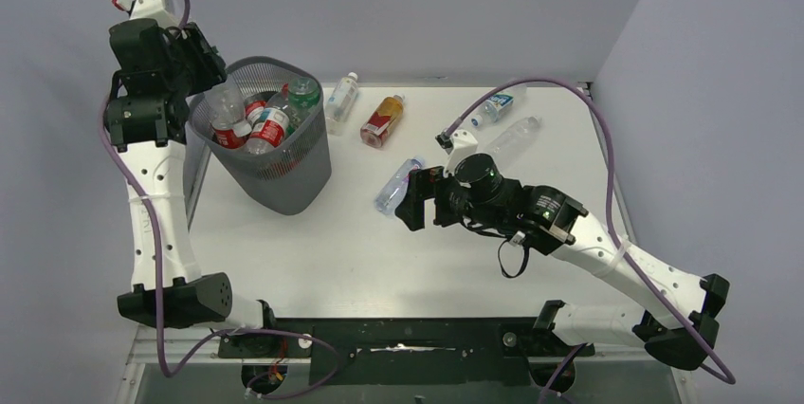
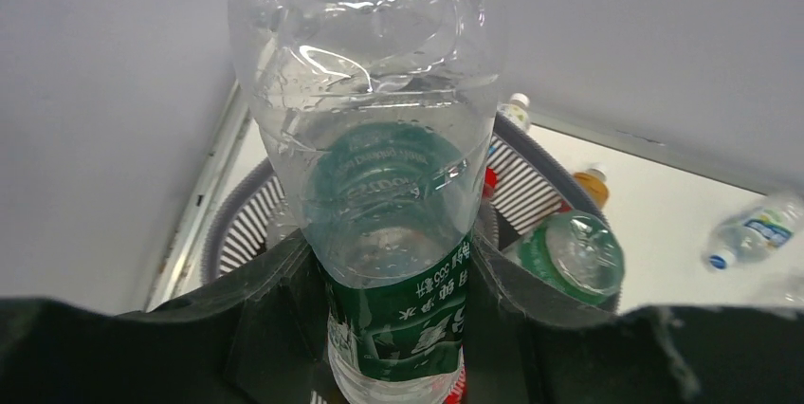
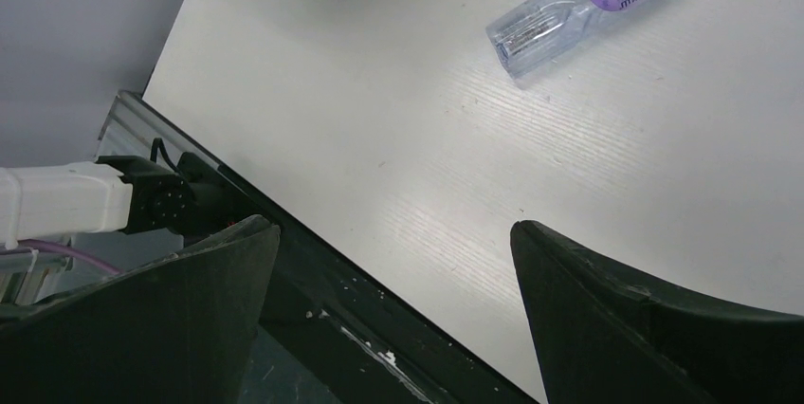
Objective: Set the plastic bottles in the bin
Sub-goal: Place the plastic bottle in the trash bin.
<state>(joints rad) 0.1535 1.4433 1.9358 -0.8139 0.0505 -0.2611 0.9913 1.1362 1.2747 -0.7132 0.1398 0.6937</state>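
Left hand was clamped narrow on a clear green-label bottle, held over the left rim of the bin. Long axis ran straight out from the hand, base end away. Cap end was cut off below the wrist frame. Label: white Chinese characters on green, too warped to read.

Bin stood upright at far left of the bench. It held red-label bottles and a green bottle seen end-on. Anything lower was hidden by the mesh.

Right hand was spread wide, empty, over bare bench. Just beside it lay the Ganten bottle, brand name legible on its label. It lay diagonal, base towards the near left, neck cut off in the wrist view.

Further back:
- white-cap bottle and amber bottle with a red label, both lying with caps towards the far edge
- blue-label bottle, cap towards the left
- plain clear bottle, diagonal, label unreadable
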